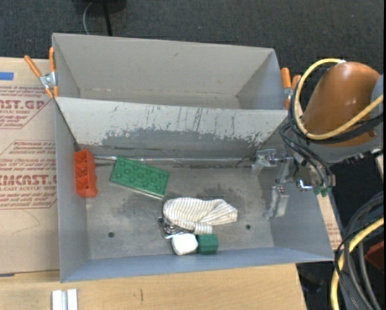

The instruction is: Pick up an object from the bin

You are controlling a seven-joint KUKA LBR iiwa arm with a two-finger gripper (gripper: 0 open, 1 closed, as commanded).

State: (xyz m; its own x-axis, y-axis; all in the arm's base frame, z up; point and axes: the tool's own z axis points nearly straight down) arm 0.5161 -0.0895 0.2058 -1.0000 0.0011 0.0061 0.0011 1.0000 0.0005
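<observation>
While the hand [277, 206] hangs low over bare floor at its own end of the grey metal bin [180, 76], nothing shows in its grasp, and I cannot tell whether it is wide or narrow. The step looks like the approach: the next move calls for travel to a piece, then a descent. Nearest the hand lies one striped white cloth bundle [199, 213]. Just beside that, slightly farther off, sit one small white block [184, 244] and one small green block [207, 243]. Beyond lies one flat green studded plate [139, 177], and farthest one orange-red studded brick [85, 172].
</observation>
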